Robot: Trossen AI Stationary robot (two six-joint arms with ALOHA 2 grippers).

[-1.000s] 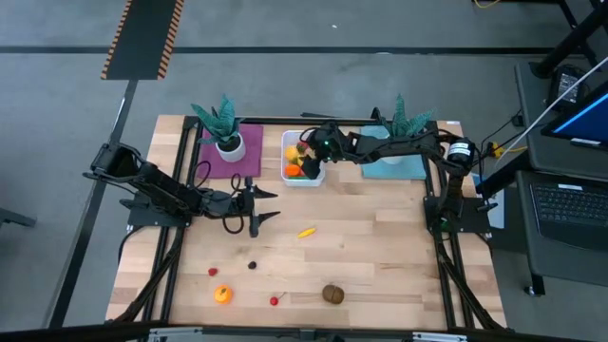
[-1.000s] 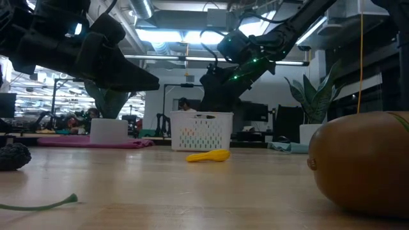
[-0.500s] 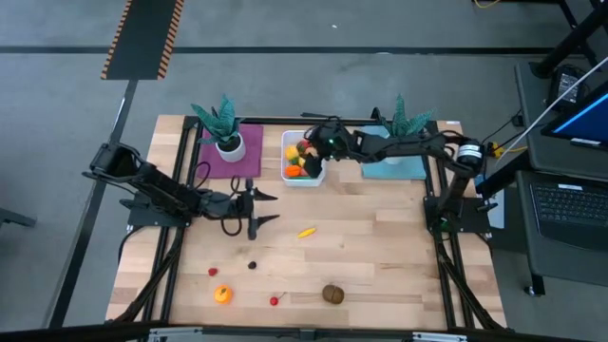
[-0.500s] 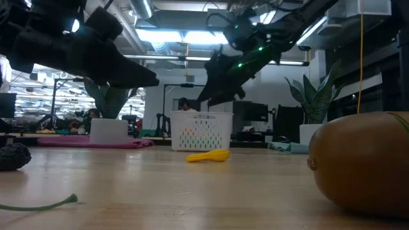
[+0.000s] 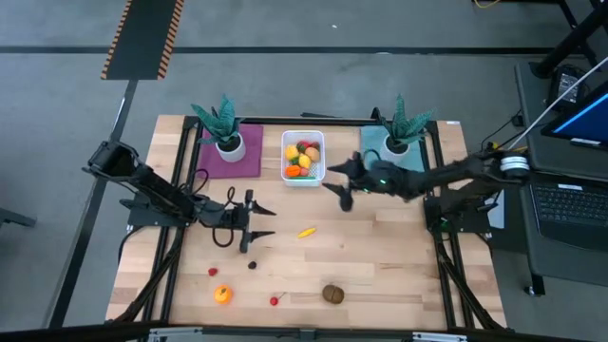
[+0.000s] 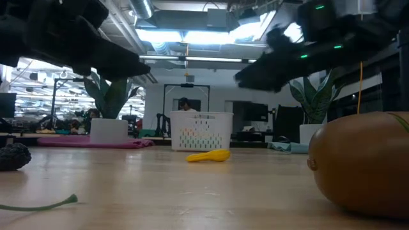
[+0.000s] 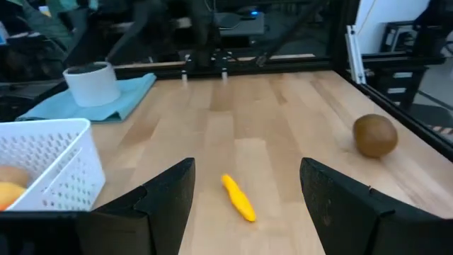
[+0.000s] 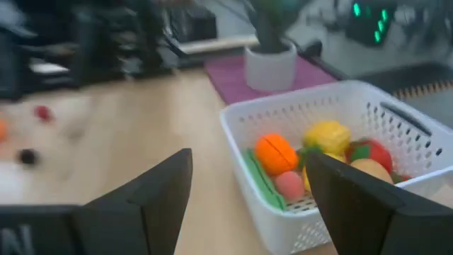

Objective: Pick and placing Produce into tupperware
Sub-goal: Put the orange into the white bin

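The white tupperware [image 5: 303, 172] stands at the table's far middle with several produce pieces inside: an orange [image 8: 275, 154], a lemon [image 8: 327, 135] and others. Loose produce lies on the table: a yellow banana [image 5: 306, 231], a brown kiwi [image 5: 332, 294], an orange [image 5: 222, 294], small red pieces [image 5: 213, 272] and a dark one [image 5: 252, 265]. My right gripper [image 5: 334, 185] hangs open and empty just right of the tupperware. My left gripper [image 5: 266, 222] hovers open left of the banana [image 7: 238, 197], pointing at it.
Two teal spiky plants in white pots stand on a purple mat [image 5: 242, 157] and a teal mat [image 5: 404, 163] either side of the tupperware. Black frame rails run along the table's left and right edges. Bare wood lies between the banana and the kiwi.
My right gripper has drawn back from above the tupperware toward the table's right and near edges, tipping from pointing down to nearly level, still open. My left gripper has swung a little toward the near edge, staying open. The produce on the table has not moved.
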